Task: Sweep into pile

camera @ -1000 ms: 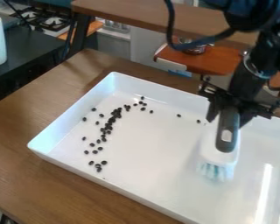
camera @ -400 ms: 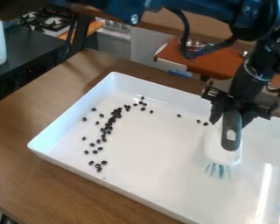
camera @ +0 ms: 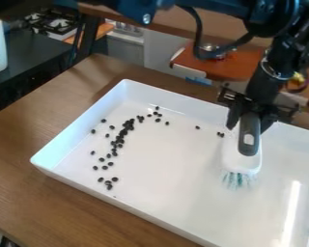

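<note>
claw (camera: 248, 126): hangs in the right half of the frame, above centre; closed from both sides on the handle (camera: 249, 131) of the brush (camera: 238, 157), open no wider than the grip needs.
brush: held below the claw, right of centre; runs nearly top to bottom of the frame, bottom end slightly to the left, with bristles (camera: 239, 180) lowest. cannot tell whether pressed to the tray (camera: 176, 178).
beans (camera: 123, 132): strewn in a loose trail left of centre, thickest in the middle, thinning toward both ends.
stray beans (camera: 220, 134): found just beside the upper left edge of the brush.
bearing from claw: left and slightly lower for the main trail, well apart; roughly across the long axis of the brush.
tray: set on the brown table (camera: 28, 140), across centre and lower right.
sweep: judged early, not yet one pile. calls for carrying the bristles left to an outer end of the trail, then drawing inward.
risk: may scatter or roll beans if brought in fast.
</note>
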Controlling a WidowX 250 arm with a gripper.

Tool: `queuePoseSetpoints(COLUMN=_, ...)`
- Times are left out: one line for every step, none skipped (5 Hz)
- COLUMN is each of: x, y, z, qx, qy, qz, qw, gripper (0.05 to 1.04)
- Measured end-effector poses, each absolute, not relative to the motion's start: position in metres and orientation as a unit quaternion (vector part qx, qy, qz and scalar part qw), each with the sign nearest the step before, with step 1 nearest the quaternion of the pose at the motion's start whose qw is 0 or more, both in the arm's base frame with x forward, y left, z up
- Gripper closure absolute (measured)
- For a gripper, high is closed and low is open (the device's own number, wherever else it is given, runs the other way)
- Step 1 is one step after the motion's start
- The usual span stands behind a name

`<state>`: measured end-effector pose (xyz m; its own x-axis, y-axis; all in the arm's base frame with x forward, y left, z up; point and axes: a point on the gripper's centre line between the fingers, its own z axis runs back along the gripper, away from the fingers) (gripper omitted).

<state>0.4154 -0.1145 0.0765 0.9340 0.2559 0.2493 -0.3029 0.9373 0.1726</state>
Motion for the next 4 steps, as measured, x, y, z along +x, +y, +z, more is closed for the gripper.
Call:
queuePoseSetpoints(x=0.420, y=-0.092, z=0.074, qx=0.109, qy=-0.109, qz=0.160, qw=0.975, gripper=0.569)
queuePoseSetpoints(x=0.418, y=-0.072, z=0.071, qx=0.119, qy=-0.115, qz=0.160, qw=0.973, gripper=0.569)
queuePoseSetpoints(x=0.415, y=-0.043, z=0.071, qx=0.130, qy=-0.127, qz=0.169, qw=0.969, gripper=0.569)
queuePoseSetpoints(x=0.413, y=-0.012, z=0.071, qx=0.139, qy=-0.128, qz=0.192, qw=0.963, gripper=0.569)
